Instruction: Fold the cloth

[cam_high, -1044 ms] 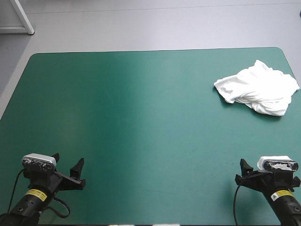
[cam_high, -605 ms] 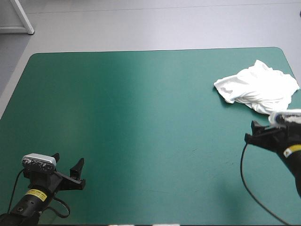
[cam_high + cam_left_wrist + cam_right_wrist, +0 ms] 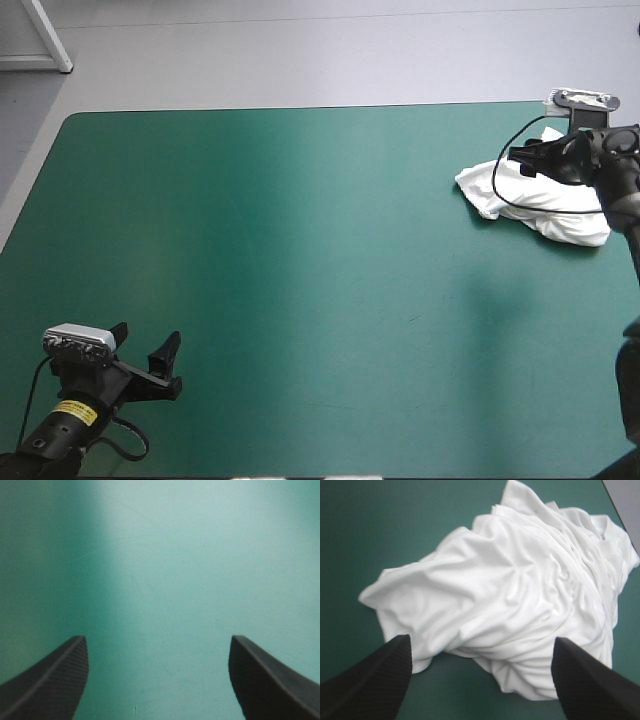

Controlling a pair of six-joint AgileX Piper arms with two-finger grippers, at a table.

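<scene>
- Right wrist view: right gripper (image 3: 480,639), jaws apart, over the crumpled T-shirt (image 3: 510,590); better to pinch an outer edge, not the bulk.
- Idle left gripper (image 3: 157,640), jaws apart, far from the T-shirt.

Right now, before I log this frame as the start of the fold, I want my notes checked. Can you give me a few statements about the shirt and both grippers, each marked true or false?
1. The T-shirt lies as a crumpled heap near the far right corner of the table. True.
2. The right gripper is shut on the T-shirt. False: its fingers stand open over the heap, with no cloth pinched between them.
3. The left gripper is open over bare teal-green cover. True.
4. The left gripper hovers beside the T-shirt. False: it is at the table's near left corner, far from the heap.
</scene>
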